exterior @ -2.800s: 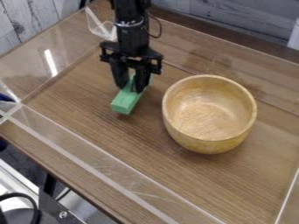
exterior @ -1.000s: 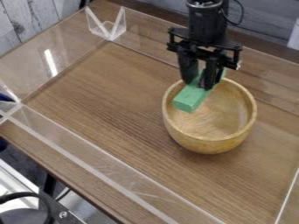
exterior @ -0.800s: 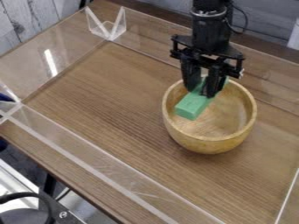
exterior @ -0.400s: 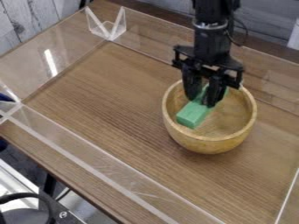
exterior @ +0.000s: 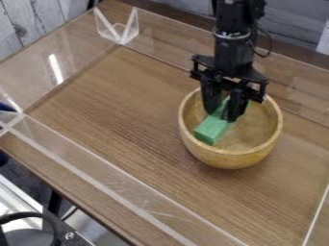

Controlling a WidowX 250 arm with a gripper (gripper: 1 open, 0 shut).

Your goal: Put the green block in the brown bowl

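I see a wood-grain table (exterior: 103,115) filling most of the frame, ringed by clear acrylic walls (exterior: 77,163). The brown bowl (exterior: 264,144) sits directly on it at centre right. A small clear bracket (exterior: 117,25) stands upper left.

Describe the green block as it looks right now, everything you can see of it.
The green block is a small, plain bright-green rectangular bar with a matte look. It hangs tilted, its upper end pinched between the dark fingers of the gripper, its lower end pointing down into the brown bowl. It sits inside the bowl's rim, on its left half. Whether its lower end touches the bowl's inner surface cannot be told.
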